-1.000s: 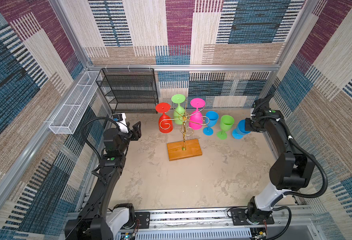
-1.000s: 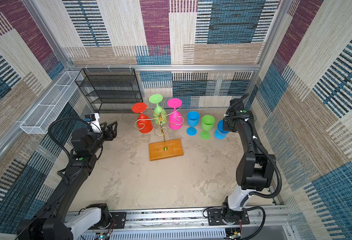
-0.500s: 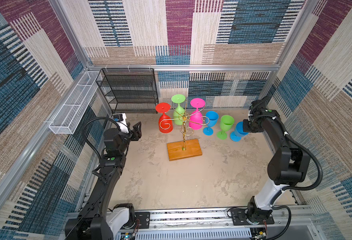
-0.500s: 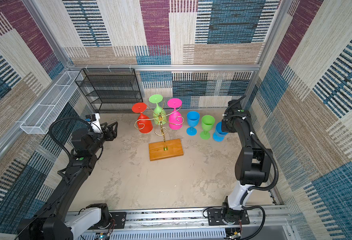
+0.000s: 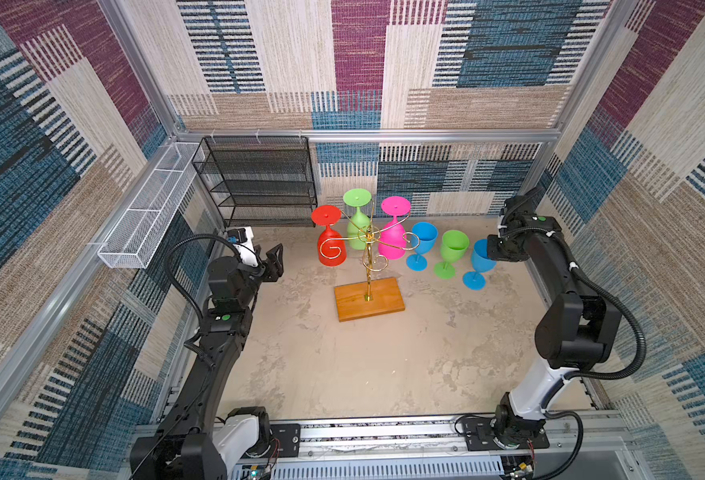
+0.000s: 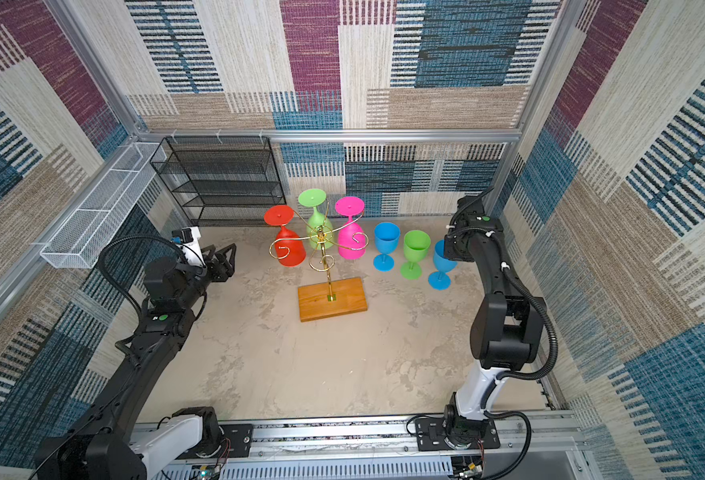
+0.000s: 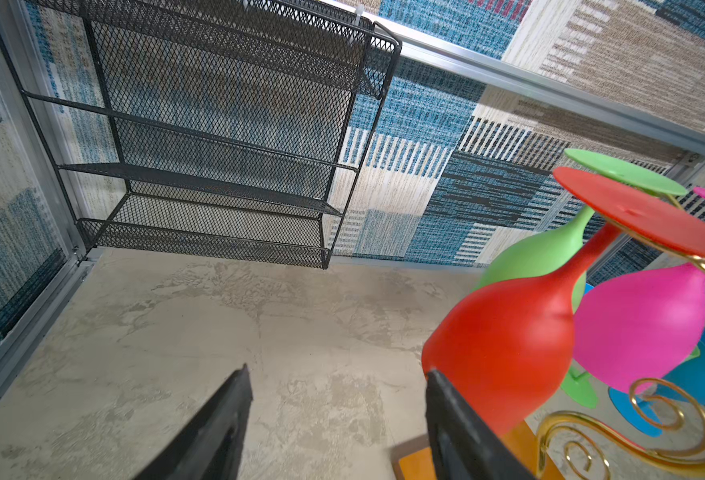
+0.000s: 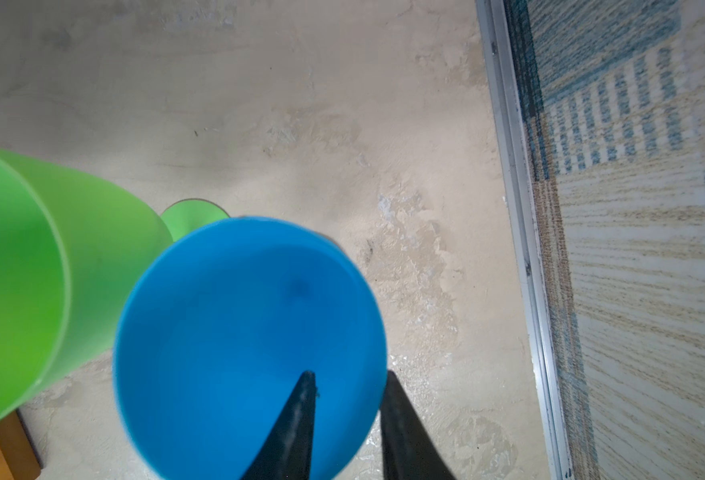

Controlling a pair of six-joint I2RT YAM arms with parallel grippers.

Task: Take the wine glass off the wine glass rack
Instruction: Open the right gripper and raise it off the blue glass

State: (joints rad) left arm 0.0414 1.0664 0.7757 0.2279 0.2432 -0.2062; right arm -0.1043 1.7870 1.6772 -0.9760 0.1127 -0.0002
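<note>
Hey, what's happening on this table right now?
Two robot arms are unloading a wine glass rack. The right gripper has its jaws apart around the rim of a blue glass standing on the table. The left gripper hovers open near the red glass, one of three hanging on the rack.

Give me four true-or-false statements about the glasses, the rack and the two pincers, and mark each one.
1. Three glasses hang upside down on the wine glass rack: the red glass, hanging green glass and pink glass. True.
2. The left pincer grips the red glass. False: it is open and empty, beside it.
3. Three glasses stand upright on the table: near blue glass, standing green glass, far blue glass. True.
4. The right pincer holds the standing green glass. False: it straddles the far blue glass's rim, jaws apart.
</note>
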